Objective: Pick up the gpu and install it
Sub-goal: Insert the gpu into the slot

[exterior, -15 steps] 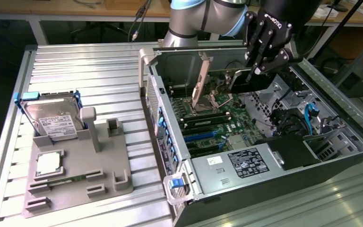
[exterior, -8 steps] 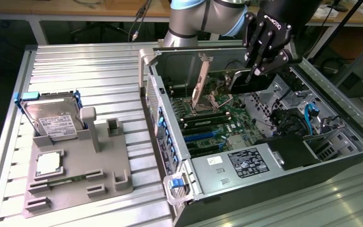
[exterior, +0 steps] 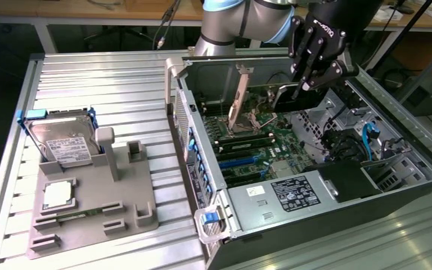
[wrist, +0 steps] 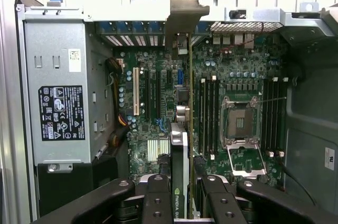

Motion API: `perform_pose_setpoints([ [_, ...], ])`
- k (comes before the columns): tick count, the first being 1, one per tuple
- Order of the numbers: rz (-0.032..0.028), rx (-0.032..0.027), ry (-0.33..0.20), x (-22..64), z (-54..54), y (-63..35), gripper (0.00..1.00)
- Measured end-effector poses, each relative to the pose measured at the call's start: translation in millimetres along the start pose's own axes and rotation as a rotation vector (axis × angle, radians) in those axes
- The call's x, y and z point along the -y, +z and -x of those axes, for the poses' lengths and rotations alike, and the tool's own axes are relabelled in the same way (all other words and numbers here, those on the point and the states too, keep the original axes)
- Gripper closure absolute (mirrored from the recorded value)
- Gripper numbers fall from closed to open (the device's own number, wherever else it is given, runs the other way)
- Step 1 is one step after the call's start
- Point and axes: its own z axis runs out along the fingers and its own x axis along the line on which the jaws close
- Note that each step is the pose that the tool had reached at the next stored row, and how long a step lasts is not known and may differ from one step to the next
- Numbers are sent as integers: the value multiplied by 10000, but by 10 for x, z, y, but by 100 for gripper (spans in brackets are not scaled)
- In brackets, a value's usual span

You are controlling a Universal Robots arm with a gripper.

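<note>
You can read "NVIDIA QU…" on the gpu point(wrist: 178, 174) and "ROBOTIQ" on the gripper point(exterior: 310, 85). The power supply label point(wrist: 61, 113) and hard drive label point(exterior: 71, 149) are too fine to read.

The gpu point(exterior: 295, 100) between the jaws, over the motherboard point(exterior: 276, 140) inside the open case point(exterior: 177, 90).

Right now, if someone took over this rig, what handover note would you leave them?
Gripper: shut on the gpu, card held edge-on.
Gpu: inside the open computer case, over the motherboard.
Done: pickup, the card is in the grip.
Left: seating. In the exterior view the card looks raised above the board, not yet pressed into a slot.
</note>
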Motion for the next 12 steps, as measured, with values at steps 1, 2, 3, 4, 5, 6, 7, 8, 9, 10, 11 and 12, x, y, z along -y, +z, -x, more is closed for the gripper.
perform_pose_setpoints([
  [1, -2, 0, 0, 0, 0, 4, 73],
  [2, -4, 0, 0, 0, 0, 7, 73],
  [3, -6, -1, 0, 0, 0, 9, 73],
  [4, -10, 0, -1, 0, -1, 15, 73],
  [5, -12, 0, 0, -1, -1, 17, 73],
  [6, -14, -1, -1, -1, -1, 19, 73],
  [7, -17, 0, 0, -1, -1, 23, 73],
  [8, -19, 0, 0, -1, -1, 26, 73],
  [9, -21, 0, -1, -1, -1, 28, 73],
  [10, -22, 0, -1, -1, -1, 31, 73],
  [11, -26, 2, 0, -2, -1, 34, 73],
  [12, -33, 1, 0, -2, -1, 39, 73],
])
